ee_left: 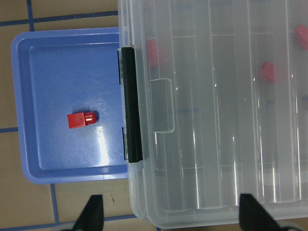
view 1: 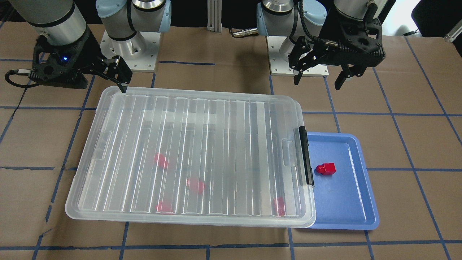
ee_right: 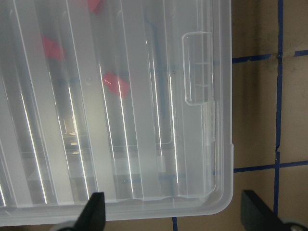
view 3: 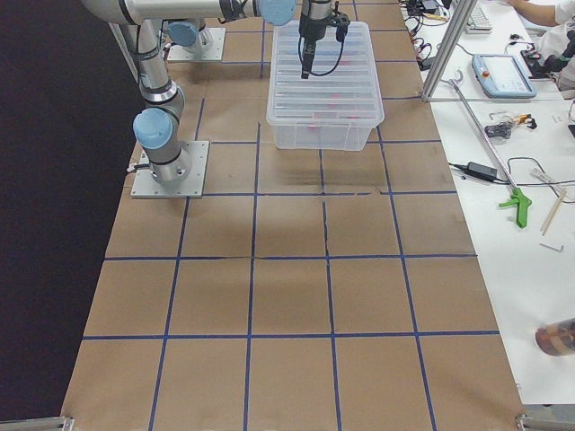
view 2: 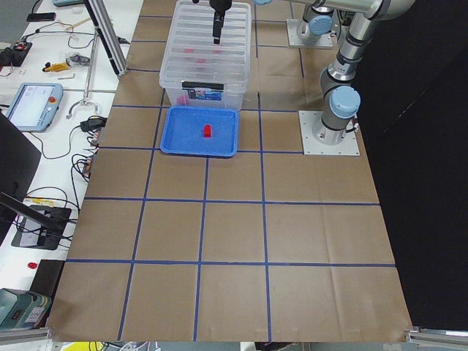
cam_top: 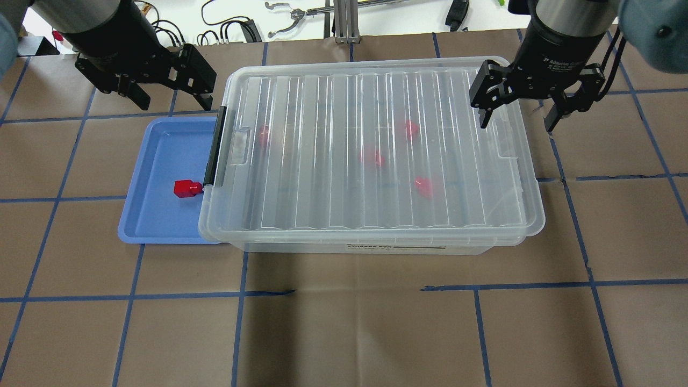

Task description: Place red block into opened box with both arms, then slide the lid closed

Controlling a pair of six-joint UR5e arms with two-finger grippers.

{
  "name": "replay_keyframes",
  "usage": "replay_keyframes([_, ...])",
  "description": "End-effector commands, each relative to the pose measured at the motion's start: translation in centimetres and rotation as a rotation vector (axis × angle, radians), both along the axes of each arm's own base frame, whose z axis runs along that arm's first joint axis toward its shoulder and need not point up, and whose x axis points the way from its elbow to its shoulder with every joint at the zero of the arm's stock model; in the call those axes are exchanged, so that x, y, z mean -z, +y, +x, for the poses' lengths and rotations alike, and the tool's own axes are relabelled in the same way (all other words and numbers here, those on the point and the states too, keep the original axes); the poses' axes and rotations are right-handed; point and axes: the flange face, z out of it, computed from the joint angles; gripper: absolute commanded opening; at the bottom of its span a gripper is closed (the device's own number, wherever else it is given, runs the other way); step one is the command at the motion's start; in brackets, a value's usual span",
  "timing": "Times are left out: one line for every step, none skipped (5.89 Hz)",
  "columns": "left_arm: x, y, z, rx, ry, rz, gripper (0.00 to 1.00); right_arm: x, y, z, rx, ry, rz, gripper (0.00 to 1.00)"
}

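The red block (cam_top: 186, 188) lies on a blue tray (cam_top: 156, 161), close to the box's black latch bar (cam_top: 215, 145). The clear box (cam_top: 376, 247) stands mid-table, and the ribbed lid (cam_top: 376, 145) lies flat over nearly all of it. Several red blocks show blurred through the lid. My left gripper (cam_top: 172, 102) hangs open above the tray's far edge, beside the latch end; nothing is between its fingers. My right gripper (cam_top: 518, 121) hangs open over the box's other short end, one finger above the lid and one outside the rim.
The blue tray (view 1: 346, 202) is partly tucked under the box's latch end. Brown paper with a blue tape grid covers the table. The arm bases (view 1: 130, 50) stand behind the box. A bench with cables, tools and a pendant (view 2: 29, 102) runs along the table side opposite the arm bases.
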Motion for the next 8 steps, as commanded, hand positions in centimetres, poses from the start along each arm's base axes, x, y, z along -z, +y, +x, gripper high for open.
replay_keyframes([-0.02,0.04,-0.07,0.002,0.000,0.000,0.98,-0.09,-0.03,-0.09,-0.002,0.002,-0.002,1.00])
replay_keyframes([-0.02,0.04,-0.06,0.001,-0.001,0.000,0.98,0.04,-0.06,-0.03,-0.008,0.004,-0.001,1.00])
replay_keyframes([0.13,-0.10,0.03,0.000,-0.003,0.003,0.98,-0.03,-0.01,-0.01,-0.008,0.002,-0.002,1.00])
replay_keyframes([0.06,-0.11,0.02,0.000,-0.001,0.001,0.98,-0.03,-0.07,-0.03,-0.014,0.003,-0.002,1.00])
replay_keyframes([0.60,-0.35,0.00,0.001,-0.007,0.013,0.98,0.04,-0.08,-0.11,-0.014,0.003,-0.001,1.00])
replay_keyframes([0.74,-0.56,0.08,-0.001,-0.007,0.015,0.98,0.11,-0.19,-0.03,-0.010,0.003,-0.001,1.00])
replay_keyframes([0.44,-0.25,-0.01,0.001,-0.006,0.009,0.98,0.25,-0.25,-0.12,-0.011,0.005,0.003,1.00])
replay_keyframes([0.44,-0.31,-0.01,0.001,-0.006,0.009,0.98,-0.03,-0.09,-0.17,0.002,0.010,-0.002,1.00])
